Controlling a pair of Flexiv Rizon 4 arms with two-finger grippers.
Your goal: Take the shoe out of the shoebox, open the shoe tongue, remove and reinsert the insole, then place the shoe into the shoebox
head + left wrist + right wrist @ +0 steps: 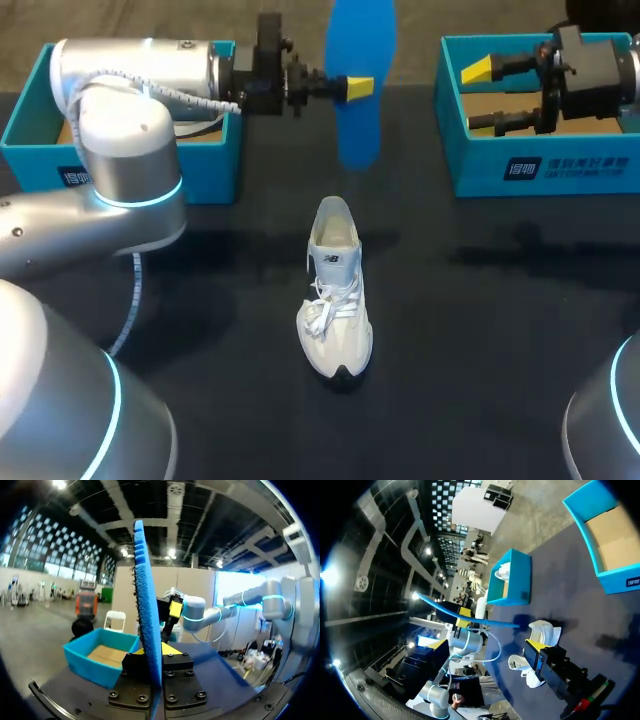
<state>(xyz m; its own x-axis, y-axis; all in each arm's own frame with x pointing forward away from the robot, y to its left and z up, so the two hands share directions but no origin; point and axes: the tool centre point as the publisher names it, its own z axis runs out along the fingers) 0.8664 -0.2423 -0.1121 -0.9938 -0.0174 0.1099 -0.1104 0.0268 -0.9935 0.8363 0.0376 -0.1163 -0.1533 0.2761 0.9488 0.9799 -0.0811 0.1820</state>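
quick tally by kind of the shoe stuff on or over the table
blue shoeboxes: 2, the left shoebox and the right shoebox
white shoe: 1
blue insole: 1, held in the left claw
total: 4

Open table (500,340) either side of shoe (337,290), insole (360,80) aloft behind

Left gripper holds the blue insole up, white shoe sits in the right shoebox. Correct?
No: the white shoe stands on the table, clear of the right shoebox, not in it; the head view shows it. The left gripper does hold the blue insole up.
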